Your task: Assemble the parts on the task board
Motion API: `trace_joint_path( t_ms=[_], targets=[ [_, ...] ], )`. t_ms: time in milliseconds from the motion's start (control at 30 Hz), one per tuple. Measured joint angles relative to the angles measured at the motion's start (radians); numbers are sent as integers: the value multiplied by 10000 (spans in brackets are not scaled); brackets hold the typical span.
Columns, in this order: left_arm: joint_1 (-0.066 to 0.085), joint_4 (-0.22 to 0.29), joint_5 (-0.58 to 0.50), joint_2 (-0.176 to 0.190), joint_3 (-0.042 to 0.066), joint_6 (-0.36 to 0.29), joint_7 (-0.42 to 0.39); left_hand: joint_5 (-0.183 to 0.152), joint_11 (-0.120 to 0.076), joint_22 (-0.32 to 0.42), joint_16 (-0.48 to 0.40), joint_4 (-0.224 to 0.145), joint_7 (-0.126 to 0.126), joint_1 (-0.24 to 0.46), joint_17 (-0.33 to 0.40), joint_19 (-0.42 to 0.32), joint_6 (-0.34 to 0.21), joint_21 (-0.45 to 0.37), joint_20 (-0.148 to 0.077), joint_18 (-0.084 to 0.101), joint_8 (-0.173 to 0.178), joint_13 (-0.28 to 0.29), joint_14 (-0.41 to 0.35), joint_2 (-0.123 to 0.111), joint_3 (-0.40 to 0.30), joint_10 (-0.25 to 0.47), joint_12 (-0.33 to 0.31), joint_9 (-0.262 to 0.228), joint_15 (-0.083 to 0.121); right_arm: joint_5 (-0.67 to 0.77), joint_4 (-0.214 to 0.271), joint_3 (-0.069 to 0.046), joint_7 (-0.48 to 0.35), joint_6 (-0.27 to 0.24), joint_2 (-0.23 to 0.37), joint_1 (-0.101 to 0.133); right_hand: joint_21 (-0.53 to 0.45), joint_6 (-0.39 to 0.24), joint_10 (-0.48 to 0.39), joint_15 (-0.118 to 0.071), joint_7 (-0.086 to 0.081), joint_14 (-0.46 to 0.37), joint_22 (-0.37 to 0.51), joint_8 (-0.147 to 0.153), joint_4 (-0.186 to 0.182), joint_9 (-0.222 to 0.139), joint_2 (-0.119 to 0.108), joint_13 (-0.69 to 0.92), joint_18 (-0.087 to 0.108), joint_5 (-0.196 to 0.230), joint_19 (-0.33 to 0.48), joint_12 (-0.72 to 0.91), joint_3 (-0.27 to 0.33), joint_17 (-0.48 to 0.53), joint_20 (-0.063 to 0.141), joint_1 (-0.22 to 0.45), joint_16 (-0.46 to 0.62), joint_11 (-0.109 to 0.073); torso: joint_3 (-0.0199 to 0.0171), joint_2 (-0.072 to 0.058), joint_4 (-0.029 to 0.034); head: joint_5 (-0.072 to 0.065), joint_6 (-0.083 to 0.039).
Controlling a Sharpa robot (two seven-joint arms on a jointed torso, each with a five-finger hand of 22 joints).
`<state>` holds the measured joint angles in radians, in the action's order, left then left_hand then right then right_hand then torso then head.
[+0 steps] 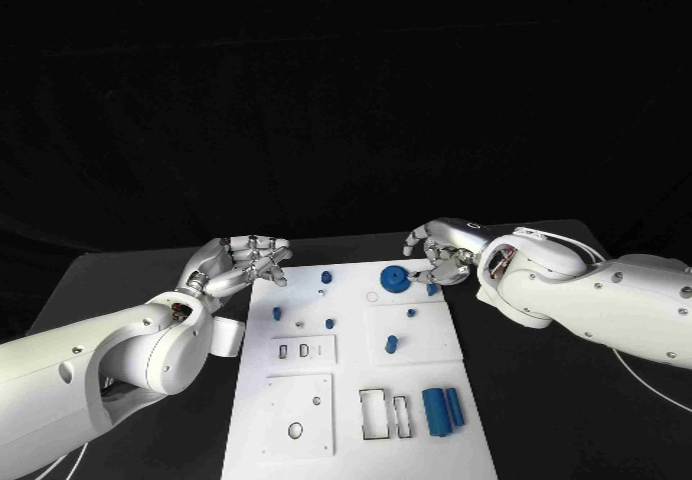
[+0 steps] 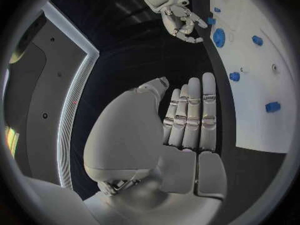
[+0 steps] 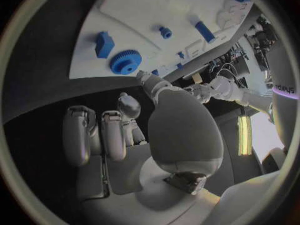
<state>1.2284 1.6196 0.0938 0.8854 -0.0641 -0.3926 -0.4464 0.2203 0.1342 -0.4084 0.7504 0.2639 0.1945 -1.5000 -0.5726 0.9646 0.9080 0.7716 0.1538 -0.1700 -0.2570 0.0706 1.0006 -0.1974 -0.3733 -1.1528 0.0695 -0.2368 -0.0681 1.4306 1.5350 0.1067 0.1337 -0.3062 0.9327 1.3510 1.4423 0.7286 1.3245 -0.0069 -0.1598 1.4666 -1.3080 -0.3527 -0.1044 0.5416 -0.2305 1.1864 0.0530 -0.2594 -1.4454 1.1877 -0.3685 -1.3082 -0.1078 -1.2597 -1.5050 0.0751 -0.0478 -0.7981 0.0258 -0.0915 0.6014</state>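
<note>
Task board (image 1: 361,400), a long white plate, runs from 12 to 6 o'clock down the middle of the black table (image 1: 130,290). Left hand (image 1: 242,262) sits just off the board's far left corner, about 10 o'clock from board centre, fingers apart and mostly straight, holding nothing; the left wrist view shows the fingers (image 2: 190,112) laid side by side above dark table beside the board's edge. Right hand (image 1: 440,255) is at the far right corner, about 1 o'clock, fingers curled loosely; cannot tell whether the fingertips touch anything, but nothing is seen in its grip. Blue gear (image 1: 394,277) stands on the board's far end, just beside the right hand's fingertips; the right wrist view shows the gear (image 3: 125,62) clear of the fingers (image 3: 112,135). Small blue pegs dot the far half, one elongated peg (image 1: 389,345) near centre. Two blue cylinders (image 1: 443,411) lie side by side at about 5 o'clock, next to the rectangular cut-outs (image 1: 384,412).
</note>
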Motion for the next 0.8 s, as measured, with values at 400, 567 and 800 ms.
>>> trace_joint_path(
  t_ms=[400,567,800],
  targets=[
    [0,8,-24,-44,2,66,-11,0,0,-8,0,9,0,0,0,0,0,0,0,0,0,0,0,0,-9,0,0,0,0,-125,-211,-2,253,448,-130,-60,43,-595,254,111,-107,-32,2,-342,-412,214,118,1079,1,-59,-85,1115,412,-3,-87,-198,-228,109,136,-39,11,-217,-10],
    [0,-3,-28,-68,2,87,-14,0,0,-20,0,9,0,0,0,0,0,0,1,0,0,0,0,0,-8,0,0,1,0,-41,-248,-2,323,398,-286,-133,152,-643,412,142,-153,-1,2,-417,-503,239,170,1218,0,-59,-155,1328,503,-3,-87,-250,-256,128,211,-64,28,-240,-8],
    [-1,-13,-33,-65,2,108,-15,0,0,-19,0,9,0,0,1,1,0,0,1,0,0,0,0,0,-8,0,0,2,0,86,-307,-2,386,282,-509,-193,202,-679,550,142,-117,-1,3,-500,-584,270,237,1219,1,-99,-155,1528,583,-2,-87,-317,-345,124,301,-76,76,-266,28]
  ],
)
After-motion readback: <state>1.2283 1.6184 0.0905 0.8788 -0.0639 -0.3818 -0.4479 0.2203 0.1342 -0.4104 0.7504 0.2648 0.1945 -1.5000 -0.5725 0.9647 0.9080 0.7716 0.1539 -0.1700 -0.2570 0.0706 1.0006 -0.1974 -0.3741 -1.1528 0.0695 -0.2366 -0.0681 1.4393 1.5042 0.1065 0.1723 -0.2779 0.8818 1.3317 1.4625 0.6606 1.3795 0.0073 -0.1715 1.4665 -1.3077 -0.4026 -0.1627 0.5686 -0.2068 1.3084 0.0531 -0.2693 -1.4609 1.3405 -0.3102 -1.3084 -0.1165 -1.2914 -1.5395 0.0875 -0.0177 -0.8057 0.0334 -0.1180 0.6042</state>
